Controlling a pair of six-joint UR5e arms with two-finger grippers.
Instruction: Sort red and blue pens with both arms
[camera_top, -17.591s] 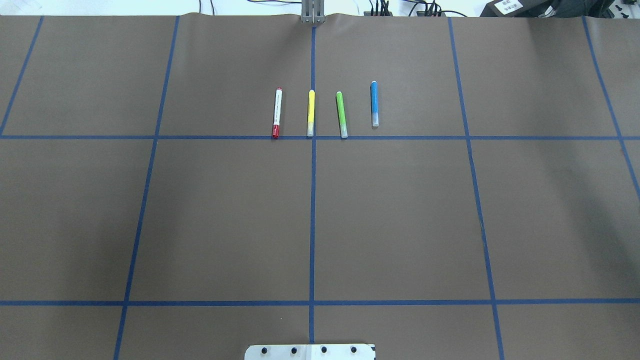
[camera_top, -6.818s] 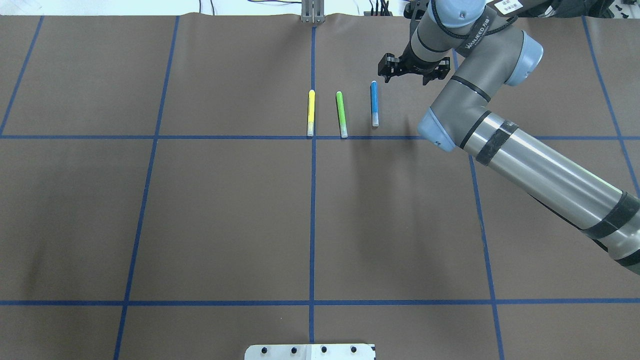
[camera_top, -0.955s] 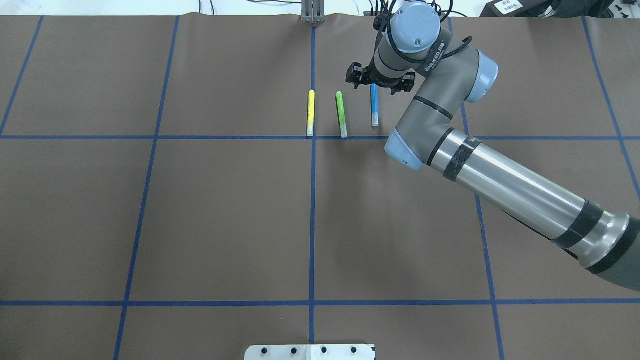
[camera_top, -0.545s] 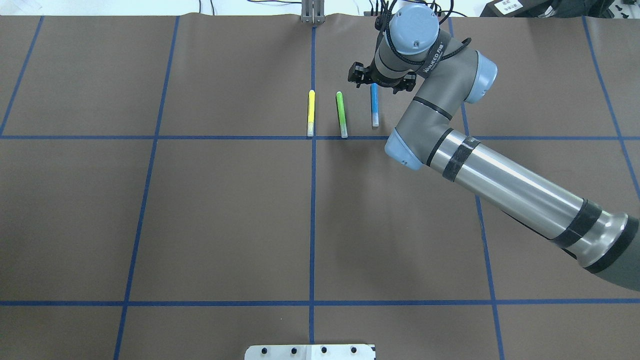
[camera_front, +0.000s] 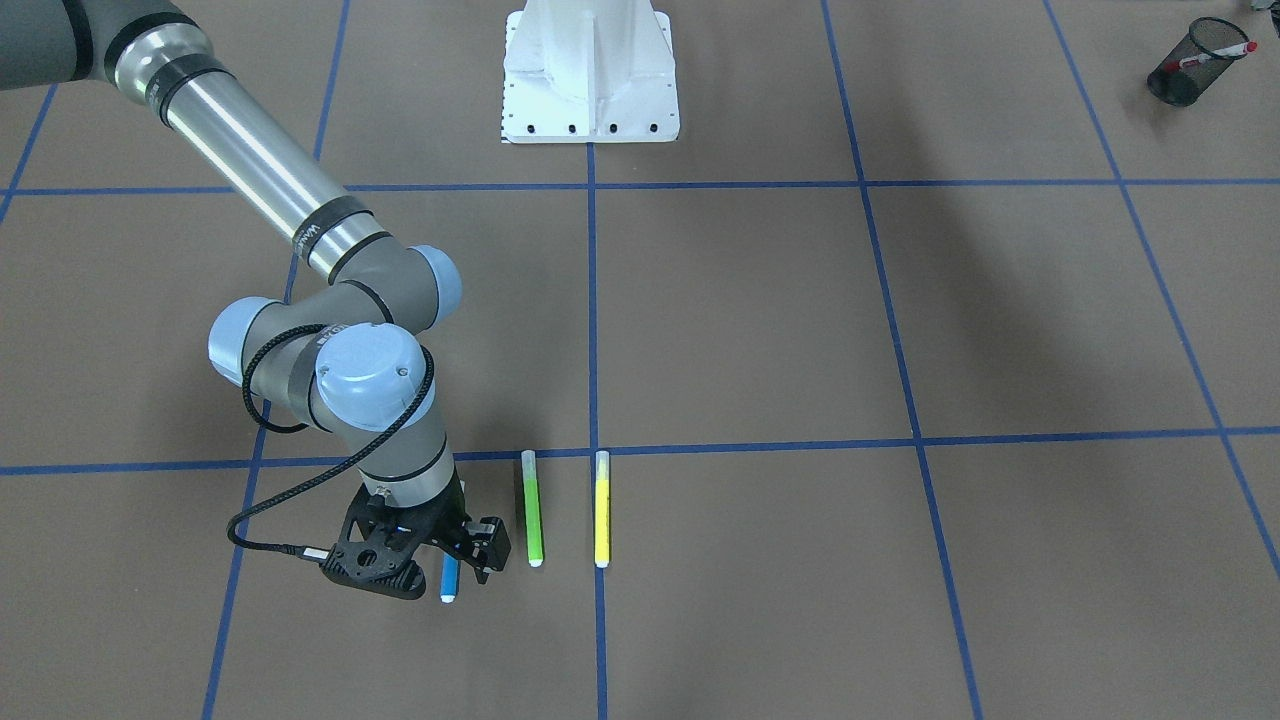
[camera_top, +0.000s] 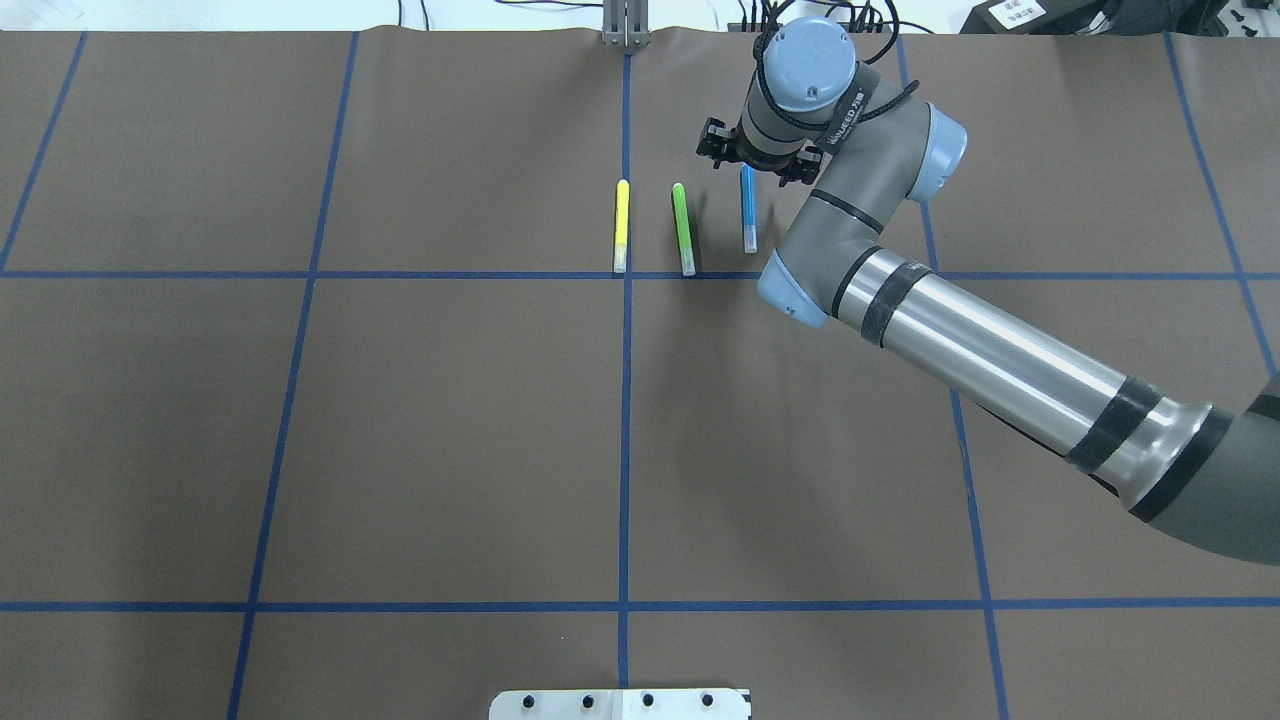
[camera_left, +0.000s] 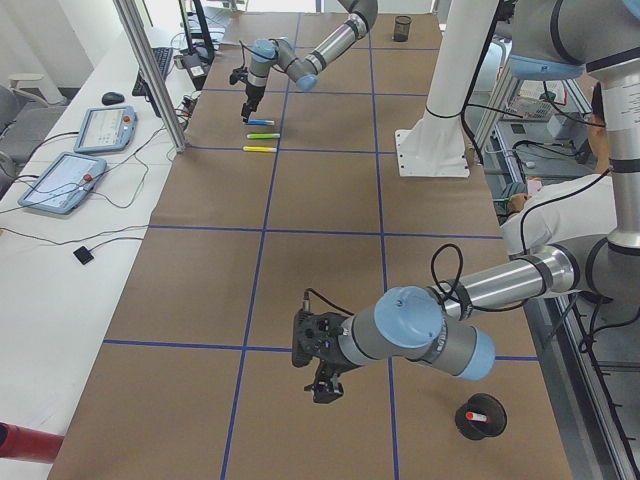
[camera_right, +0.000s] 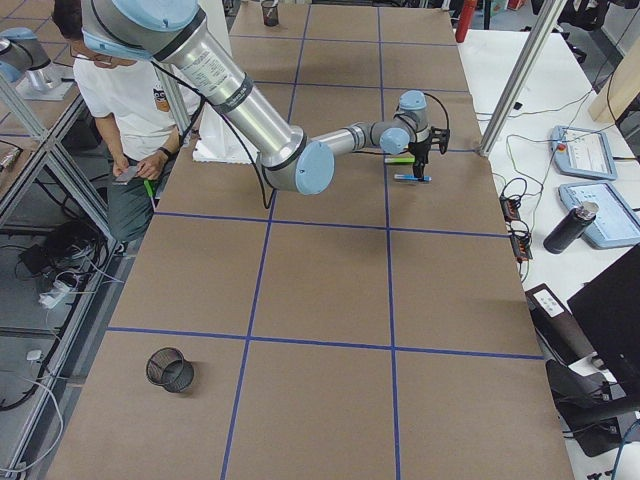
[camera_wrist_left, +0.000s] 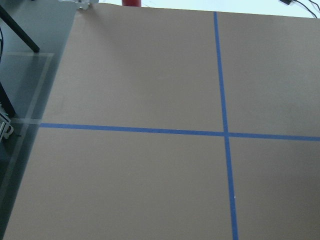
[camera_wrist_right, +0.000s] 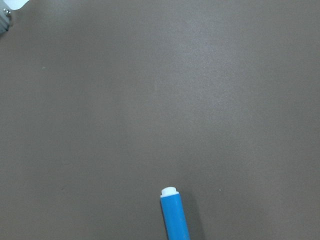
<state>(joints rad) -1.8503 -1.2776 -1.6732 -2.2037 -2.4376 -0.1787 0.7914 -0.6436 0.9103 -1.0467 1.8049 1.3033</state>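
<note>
The blue pen (camera_top: 749, 215) lies flat on the brown table, at the right end of a short row of markers. My right gripper (camera_top: 757, 160) hangs open over the blue pen, fingers pointing down; in the front view the right gripper (camera_front: 432, 560) covers most of the blue pen (camera_front: 449, 580). The right wrist view shows only the white end of the blue pen (camera_wrist_right: 175, 215), no fingers. The red pen (camera_front: 1218, 52) stands in a black mesh cup (camera_front: 1185, 80) on my left side. My left gripper (camera_left: 326, 385) hovers near that cup; it is open.
A green marker (camera_top: 683, 228) and a yellow marker (camera_top: 621, 225) lie parallel just left of the blue pen. An empty black mesh cup (camera_right: 170, 370) stands at my right end of the table. A person (camera_right: 120, 100) sits beside the white robot base (camera_front: 590, 70).
The red pen has gone from the row since the first frame. The right arm came in and settled over the blue pen, creeping slightly further in over the last second.
</note>
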